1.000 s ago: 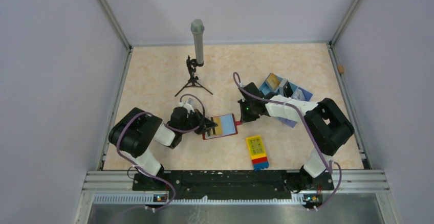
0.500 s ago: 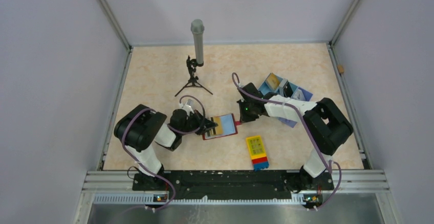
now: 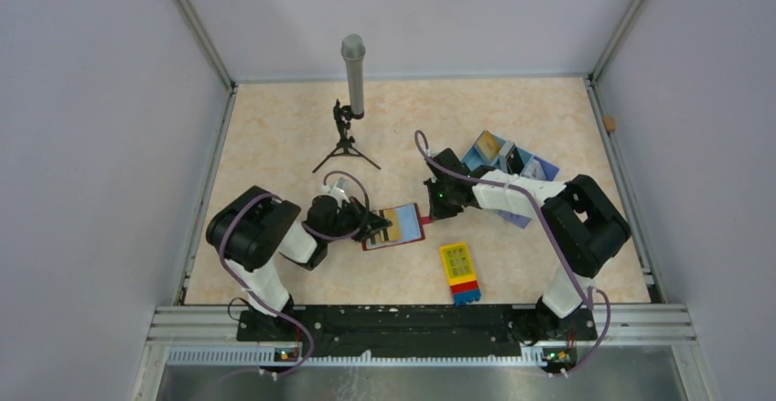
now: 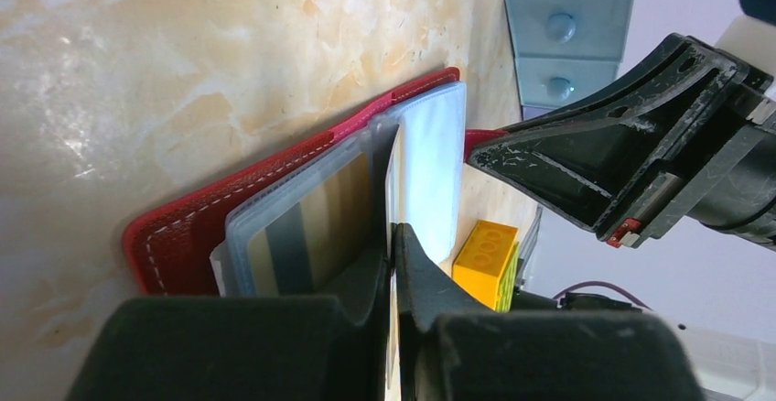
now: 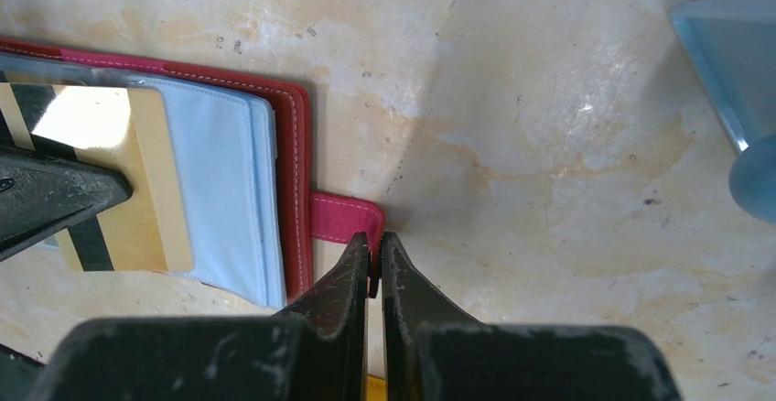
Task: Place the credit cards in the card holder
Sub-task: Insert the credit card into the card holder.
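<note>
On card holder [image 3: 408,224], left end effector [image 4: 393,233] pinching credit card [image 4: 394,181]

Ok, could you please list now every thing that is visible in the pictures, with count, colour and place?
card holder: 1, dark red, blue-grey pockets, open, centre
credit card: 2 clearly seen, gold, dark stripe, 1 over the card holder, 1 in its clear pocket
tray: 1, light blue, right of centre
block: 1, yellow, red, blue, near edge
microphone on tripod: 1, grey and black, far side
table: 1, beige marbled
left end effector: 1, black, shut on the credit card
right end effector: 1, black, shut, tips at the red tab
</note>
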